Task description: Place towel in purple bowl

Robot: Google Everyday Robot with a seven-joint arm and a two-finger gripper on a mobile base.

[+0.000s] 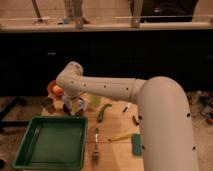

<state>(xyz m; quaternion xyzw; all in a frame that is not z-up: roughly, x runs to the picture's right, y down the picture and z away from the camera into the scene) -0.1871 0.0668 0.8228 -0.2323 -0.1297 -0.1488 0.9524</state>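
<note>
- A green tray sits near left on the table, with a fork just right of it.
- The arm blocks the near right.
- Past the tray's far edge hangs the gripper, with what looks like the towel at it. I cannot tell if it is open or closed.
- An orange bowl stands far left.

The arm is off-white with a smooth, matte shell made of thick rounded tubes. Its widest segment fills the lower right of the frame. A slimmer segment crosses the centre to a domed joint at centre left. Small dark dots, seemingly recessed screws, run in rows along both segments and ring the joint. The gripper sits just under that joint, left of centre, pale grey with bluish patches.
</note>
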